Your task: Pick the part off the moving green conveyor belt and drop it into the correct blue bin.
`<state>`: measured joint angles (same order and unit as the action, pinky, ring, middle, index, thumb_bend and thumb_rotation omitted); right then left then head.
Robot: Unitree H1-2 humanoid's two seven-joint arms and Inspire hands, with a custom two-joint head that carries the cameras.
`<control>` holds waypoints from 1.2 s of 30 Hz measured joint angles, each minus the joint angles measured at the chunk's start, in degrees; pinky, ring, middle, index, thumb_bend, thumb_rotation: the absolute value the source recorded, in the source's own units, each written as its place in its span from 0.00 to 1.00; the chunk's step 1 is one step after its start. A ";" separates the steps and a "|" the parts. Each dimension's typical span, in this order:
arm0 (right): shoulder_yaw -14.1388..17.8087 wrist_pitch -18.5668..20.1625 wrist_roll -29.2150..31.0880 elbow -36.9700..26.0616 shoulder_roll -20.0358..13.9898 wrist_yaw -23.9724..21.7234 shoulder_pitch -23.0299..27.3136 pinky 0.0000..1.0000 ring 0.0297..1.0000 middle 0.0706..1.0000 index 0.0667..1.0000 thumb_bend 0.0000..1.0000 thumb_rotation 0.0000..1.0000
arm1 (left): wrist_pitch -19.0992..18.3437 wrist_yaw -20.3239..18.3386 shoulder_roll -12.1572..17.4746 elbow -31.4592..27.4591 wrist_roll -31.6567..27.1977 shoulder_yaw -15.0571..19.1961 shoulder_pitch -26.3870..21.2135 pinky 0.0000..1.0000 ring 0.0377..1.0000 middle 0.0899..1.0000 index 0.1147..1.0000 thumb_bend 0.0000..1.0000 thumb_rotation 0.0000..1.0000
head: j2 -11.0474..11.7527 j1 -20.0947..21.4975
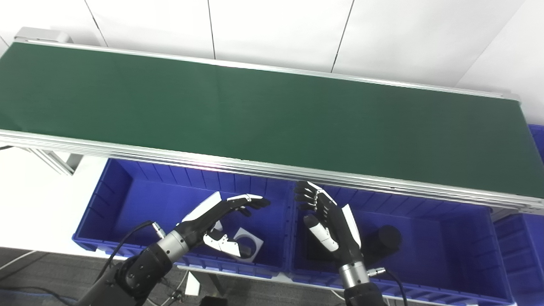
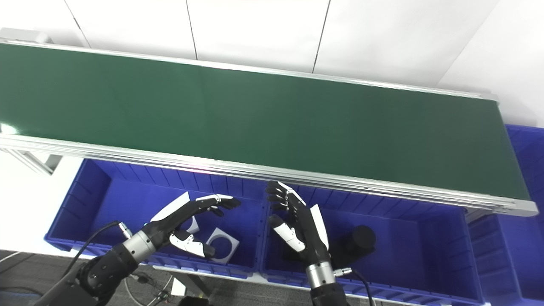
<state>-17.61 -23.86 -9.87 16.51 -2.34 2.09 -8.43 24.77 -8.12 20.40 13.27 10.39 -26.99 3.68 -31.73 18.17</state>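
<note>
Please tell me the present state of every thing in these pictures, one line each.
conveyor belt: bare, no part visible on it.
left bin: holds a white part.
right bin: holds a black cylinder.
left hand: open, above the left bin.
right hand: open, above the right bin.

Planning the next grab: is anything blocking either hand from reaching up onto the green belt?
Nothing visible does. Both the left hand and right hand hover open over the blue bins, just below the belt's near rail. No part shows on the belt.

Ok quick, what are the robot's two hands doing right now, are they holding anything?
Left hand: open, holding nothing, over the left blue bin.
Right hand: open, holding nothing, over the right blue bin.
</note>
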 measured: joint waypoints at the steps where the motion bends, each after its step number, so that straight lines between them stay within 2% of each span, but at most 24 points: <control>1: -0.17 0.00 -0.05 0.11 -0.01 0.23 0.18 0.69 0.73 0.76 0.79 0.85 0.88 | 0.00 0.01 0.04 0.06 -0.18 -0.11 -0.05 0.72 0.80 0.81 0.79 1.00 0.72 | 0.35 2.98; 2: -0.53 -0.01 -0.13 0.46 -0.01 0.73 0.51 0.69 0.73 0.76 0.79 0.85 0.88 | 0.00 0.15 0.17 0.07 -0.48 -0.35 -0.08 0.72 0.80 0.81 0.79 1.00 0.72 | 0.36 3.01; 3: -0.93 -0.02 -0.30 1.03 0.02 1.27 0.88 0.69 0.73 0.76 0.79 0.85 0.87 | 0.00 0.28 0.32 0.07 -0.66 -0.53 -0.11 0.72 0.81 0.81 0.79 1.00 0.72 | 0.62 5.36; 5: -1.76 -0.03 -0.58 1.97 0.12 1.85 1.45 0.69 0.73 0.76 0.79 0.85 0.86 | 0.00 0.33 0.69 0.07 -1.19 -0.66 -0.11 0.72 0.81 0.82 0.79 1.00 0.72 | 0.62 5.38; 7: -2.57 -0.05 -0.80 2.67 0.39 2.89 1.82 0.68 0.73 0.76 0.80 0.87 0.86 | 0.00 0.43 1.15 0.08 -1.25 -0.65 -0.09 0.68 0.80 0.81 0.79 1.00 0.72 | 0.97 9.59; 10: -3.36 -0.05 -1.08 3.88 1.18 3.88 2.23 0.68 0.74 0.77 0.80 0.88 0.86 | 0.00 1.31 1.74 0.05 -1.25 -0.65 -0.10 0.68 0.80 0.82 0.79 1.00 0.73 | 0.53 11.00; 15: -4.20 -0.05 -1.17 4.11 1.88 4.47 2.78 0.69 0.74 0.77 0.80 0.87 0.85 | 0.00 1.79 2.91 -0.27 -1.83 -0.82 -0.08 0.70 0.80 0.82 0.80 1.00 0.72 | -0.08 10.49; 20: -4.37 -0.05 -1.18 4.12 1.88 5.14 3.02 0.68 0.74 0.77 0.81 0.89 0.87 | 0.00 1.90 2.89 -1.45 -2.97 -1.02 0.13 0.73 0.80 0.82 0.79 1.00 0.73 | -0.35 9.78; 26: -4.46 -0.05 -0.88 3.67 1.22 5.18 2.82 0.68 0.74 0.77 0.80 0.90 0.88 | 0.03 1.86 2.16 -2.72 -3.87 -0.89 0.68 0.74 0.82 0.82 0.79 1.00 0.74 | -0.79 5.30; 31: -4.33 -0.05 0.02 2.59 -0.16 5.04 2.09 0.68 0.74 0.77 0.80 0.90 0.87 | 0.04 1.93 -1.64 -4.76 -5.64 0.85 2.27 0.77 0.83 0.83 0.79 1.00 0.74 | -1.75 2.23; 33: -4.26 -0.06 0.11 1.13 -0.69 4.94 1.66 0.68 0.73 0.77 0.79 0.89 0.87 | 0.04 3.18 -3.99 -5.82 -5.69 2.07 3.30 0.79 0.84 0.83 0.79 1.00 0.74 | -3.68 -2.42; 34: -4.13 -0.08 0.21 0.33 -1.02 4.93 1.39 0.68 0.73 0.77 0.79 0.88 0.88 | 0.06 3.41 -5.41 -6.53 -6.05 2.98 3.95 0.80 0.84 0.83 0.79 1.00 0.73 | -3.69 -2.44; 35: -3.93 -0.09 0.42 -0.37 -1.38 4.77 1.12 0.68 0.74 0.77 0.80 0.87 0.88 | 0.12 3.78 -6.92 -6.83 -6.48 3.82 4.43 0.82 0.85 0.84 0.80 0.99 0.73 | -4.99 -5.05; 36: -3.80 -0.09 0.78 -0.91 -1.73 4.45 0.89 0.69 0.74 0.77 0.80 0.87 0.88 | 0.12 4.02 -8.27 -6.92 -6.97 4.47 4.86 0.83 0.86 0.85 0.81 0.99 0.72 | -5.01 -5.07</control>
<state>-21.41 -23.95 -9.09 15.60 -4.07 6.54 -7.55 24.89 -4.10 12.13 6.35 3.43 -22.52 8.54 -36.74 13.10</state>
